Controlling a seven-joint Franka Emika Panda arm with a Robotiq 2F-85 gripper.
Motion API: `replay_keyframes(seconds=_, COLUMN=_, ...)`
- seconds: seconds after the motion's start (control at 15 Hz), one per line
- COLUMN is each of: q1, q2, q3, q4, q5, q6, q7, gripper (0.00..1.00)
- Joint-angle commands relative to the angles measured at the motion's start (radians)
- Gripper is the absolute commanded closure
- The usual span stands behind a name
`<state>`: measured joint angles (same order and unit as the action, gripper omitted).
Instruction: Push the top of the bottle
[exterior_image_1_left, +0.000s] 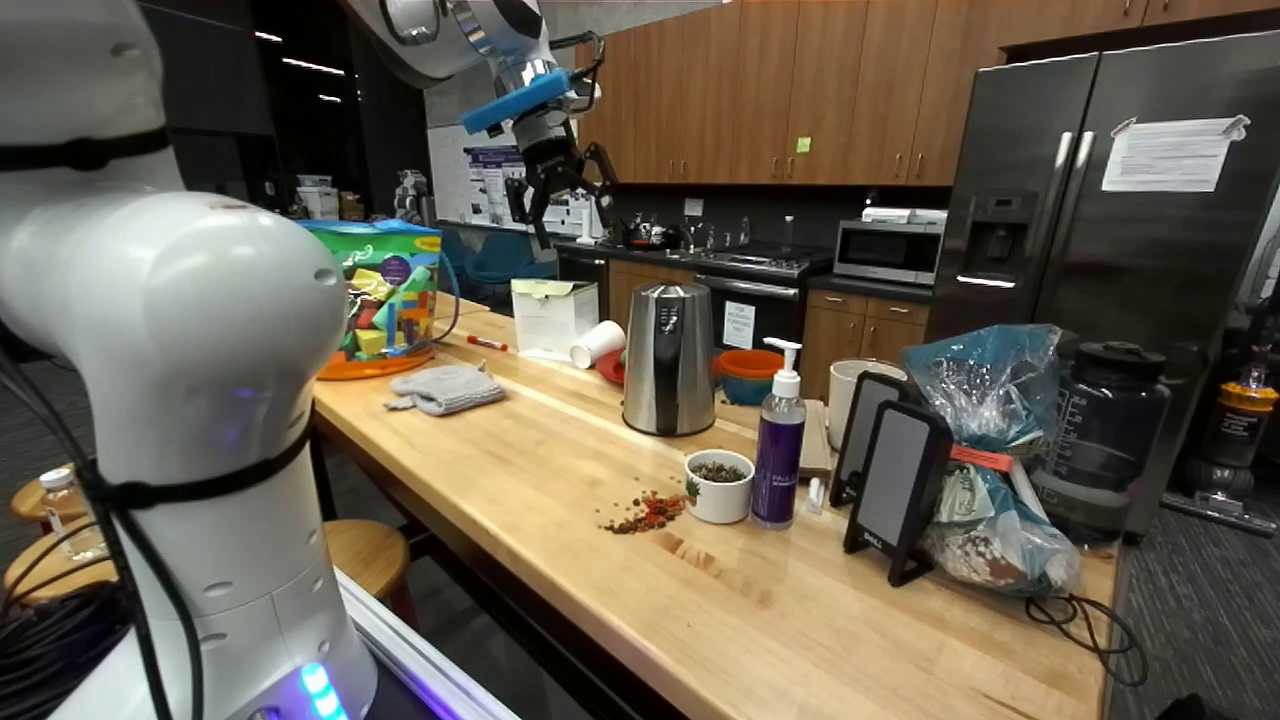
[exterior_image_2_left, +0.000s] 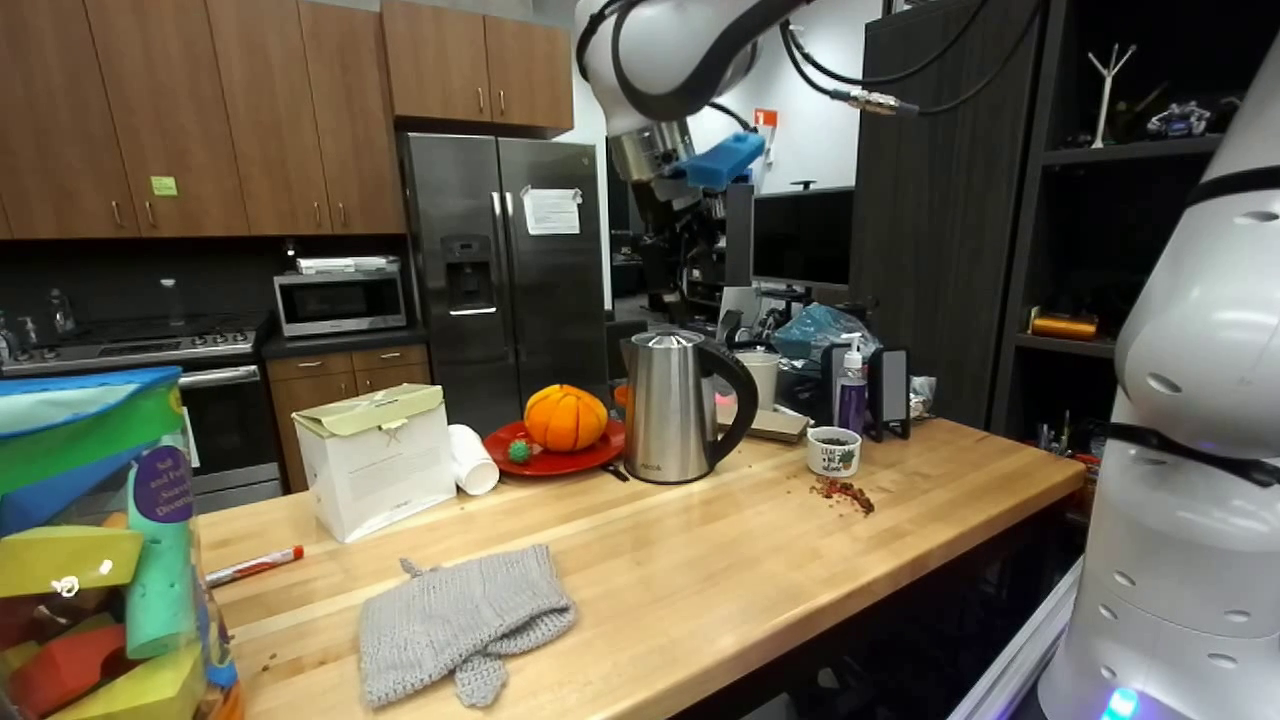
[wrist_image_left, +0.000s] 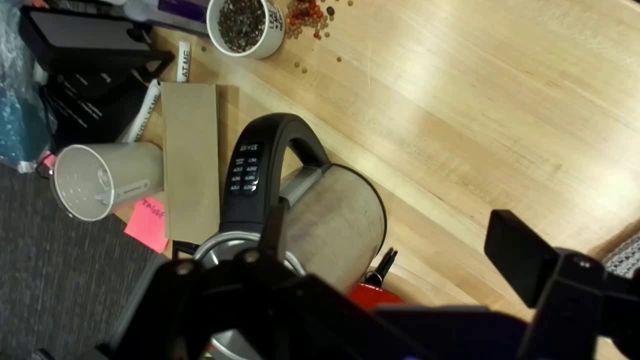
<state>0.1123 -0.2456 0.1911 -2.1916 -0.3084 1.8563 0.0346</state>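
The bottle (exterior_image_1_left: 778, 460) stands upright on the wooden table, purple with a white pump top (exterior_image_1_left: 785, 362). It also stands in an exterior view (exterior_image_2_left: 851, 402), behind the small white cup. In the wrist view only a part of the bottle (wrist_image_left: 184, 9) shows at the top edge; its pump top is not clear there. My gripper (exterior_image_1_left: 575, 228) is open and empty, high above the table near the steel kettle and apart from the bottle. In an exterior view the gripper (exterior_image_2_left: 668, 285) hangs above the kettle. In the wrist view its fingers (wrist_image_left: 392, 239) are wide apart.
The tall steel kettle (exterior_image_2_left: 665, 410) stands between gripper and bottle. A white cup of dark bits (exterior_image_1_left: 718, 502) stands beside the bottle, with spilled grains (exterior_image_1_left: 650, 512). Black speakers (exterior_image_1_left: 900, 480), a plastic bag (exterior_image_1_left: 990, 400) and a cardboard piece (wrist_image_left: 192, 160) are close by.
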Motion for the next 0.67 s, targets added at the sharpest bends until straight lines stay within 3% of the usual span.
replay_keyframes(seconds=0.0, q1=-0.006, q2=-0.052, q3=-0.077, q4=-0.099, q5=-0.008, q6=0.124, q7=-0.193, gripper=0.0)
replay_keyframes(seconds=0.33, q1=-0.026, q2=-0.063, q3=-0.184, q4=-0.156, q5=0.019, q6=0.126, q7=-0.502, gripper=0.0)
replay_keyframes(seconds=0.6, q1=-0.041, q2=-0.076, q3=-0.225, q4=-0.185, q5=-0.014, q6=0.123, q7=-0.633, gripper=0.0)
